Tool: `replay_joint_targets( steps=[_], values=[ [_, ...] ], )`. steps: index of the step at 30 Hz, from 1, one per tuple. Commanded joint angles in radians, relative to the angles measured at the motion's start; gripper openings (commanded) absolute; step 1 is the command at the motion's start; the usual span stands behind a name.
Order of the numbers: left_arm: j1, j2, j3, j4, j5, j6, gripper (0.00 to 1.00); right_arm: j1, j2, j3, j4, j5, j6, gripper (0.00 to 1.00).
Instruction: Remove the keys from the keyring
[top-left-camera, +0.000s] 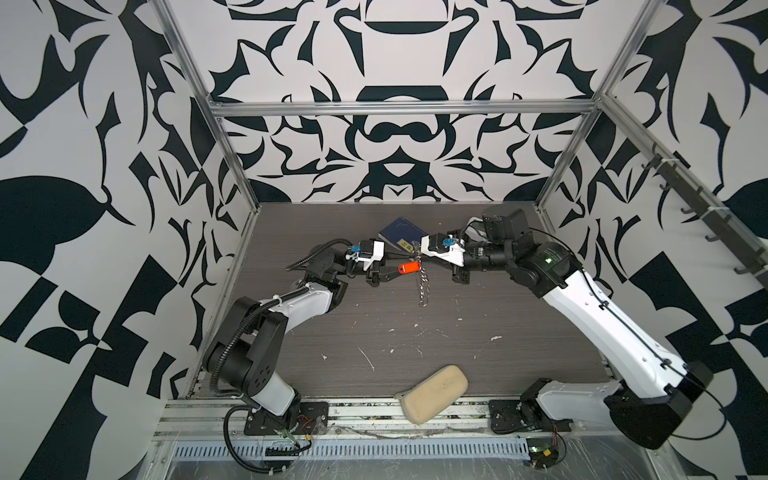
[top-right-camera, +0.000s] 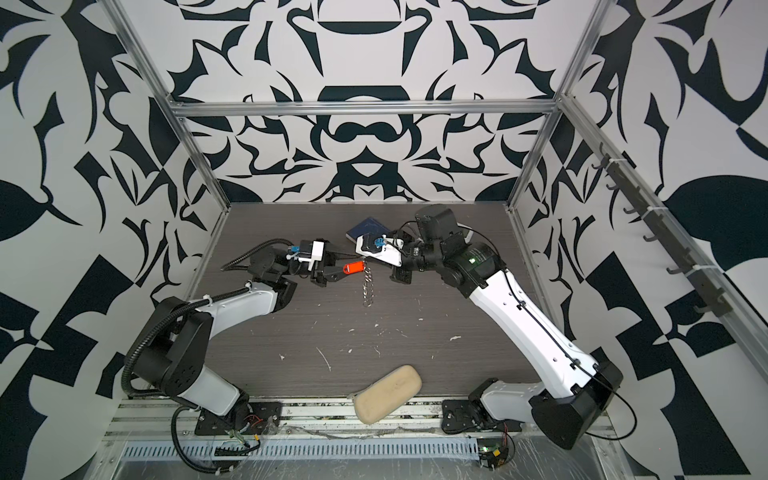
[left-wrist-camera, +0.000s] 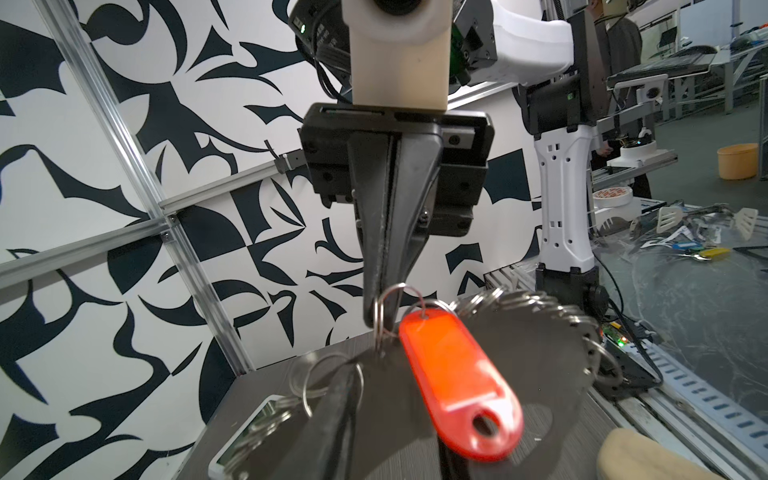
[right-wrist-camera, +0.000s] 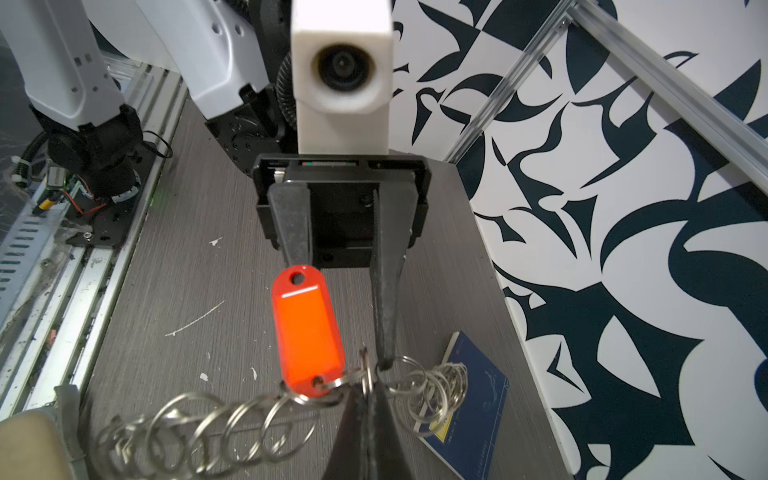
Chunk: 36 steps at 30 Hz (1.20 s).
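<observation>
The keyring (top-left-camera: 422, 286) hangs edge-on above the table between both arms, a grey hoop (left-wrist-camera: 540, 332) fringed with many small silver rings (right-wrist-camera: 187, 428). The keys show as a red-orange tag (top-left-camera: 408, 268) (right-wrist-camera: 307, 332) hooked on a ring at the hoop's top. My right gripper (right-wrist-camera: 368, 390) is shut on one small ring of the keyring, right beside the tag's ring. My left gripper (top-left-camera: 395, 271) faces it, open. The tag lies over one fingertip. The other fingertip (right-wrist-camera: 384, 363) sits in a ring beside the right gripper's tips.
A blue booklet (top-left-camera: 401, 235) lies on the table at the back, just behind the grippers. A beige oblong pad (top-left-camera: 434, 392) rests at the table's front edge. Patterned walls and aluminium frame posts close in the left, right and back sides.
</observation>
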Motion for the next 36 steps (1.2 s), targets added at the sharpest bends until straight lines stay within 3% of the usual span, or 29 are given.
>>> replay_joint_targets(
  steps=[1,9,14,17,19,22,29,36],
  values=[
    [0.016,-0.033,-0.043,0.036,-0.037,0.007,0.38,0.004,-0.015,0.049,0.018,0.033,-0.026,0.00],
    [0.026,-0.089,-0.109,0.024,-0.105,0.001,0.43,0.003,-0.023,0.021,0.041,0.060,-0.029,0.00],
    [0.026,-0.143,-0.108,-0.085,-0.159,-0.006,0.45,0.005,-0.024,0.013,0.060,0.085,-0.024,0.00],
    [0.025,-0.219,-0.116,-0.287,-0.307,0.050,0.46,0.005,-0.030,-0.002,0.085,0.108,-0.017,0.00],
    [0.023,-0.294,-0.114,-0.563,-0.482,0.138,0.47,0.006,-0.033,-0.008,0.095,0.119,-0.013,0.00],
    [0.021,-0.402,-0.085,-0.831,-0.612,0.178,0.48,0.004,-0.031,-0.014,0.105,0.129,-0.007,0.00],
    [0.013,-0.470,-0.023,-1.075,-0.667,0.097,0.48,0.005,-0.037,-0.088,0.219,0.187,0.041,0.00],
    [0.008,-0.423,0.093,-1.249,-0.646,-0.039,0.46,0.037,-0.026,-0.162,0.318,0.344,0.089,0.00]
  ],
)
